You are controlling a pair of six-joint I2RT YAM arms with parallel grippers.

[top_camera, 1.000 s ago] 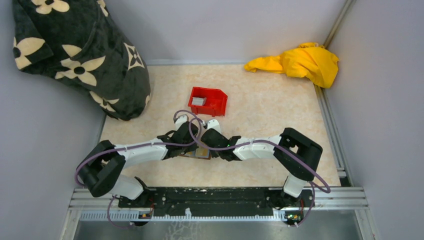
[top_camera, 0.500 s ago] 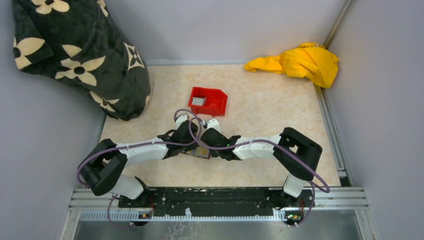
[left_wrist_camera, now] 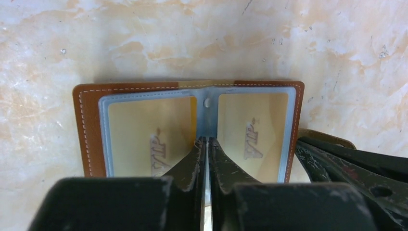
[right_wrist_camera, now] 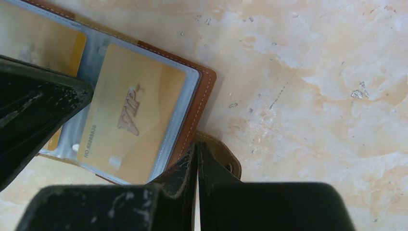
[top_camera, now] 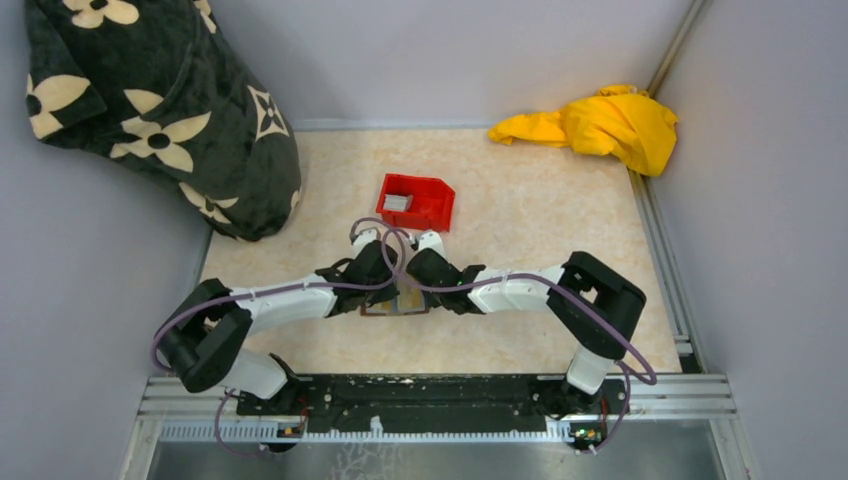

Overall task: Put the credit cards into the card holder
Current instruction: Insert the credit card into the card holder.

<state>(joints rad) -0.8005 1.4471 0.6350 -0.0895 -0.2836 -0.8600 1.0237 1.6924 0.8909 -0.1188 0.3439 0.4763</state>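
Note:
The card holder (top_camera: 396, 304) lies open on the table, a brown wallet with clear sleeves (left_wrist_camera: 144, 120) holding gold cards marked VIP (right_wrist_camera: 130, 110). My left gripper (left_wrist_camera: 207, 140) is shut, its tips resting on the sleeves' middle spine; from above it (top_camera: 385, 292) sits at the wallet's left. My right gripper (right_wrist_camera: 196, 145) is shut, its tips at the wallet's right edge where the snap tab (right_wrist_camera: 222, 158) sticks out; from above it (top_camera: 418, 295) sits at the wallet's right. Pale grey credit cards (top_camera: 397, 202) lie in the red bin. Neither gripper holds a card.
The red bin (top_camera: 432, 205) stands just beyond the wallet. A black flowered cushion (top_camera: 160, 110) fills the far left corner. A yellow cloth (top_camera: 600, 125) lies at the far right. Grey walls close the table on three sides.
My right gripper has shifted slightly right and away from me, and the wallet has turned a little to lie squarer. The left arm has hardly moved.

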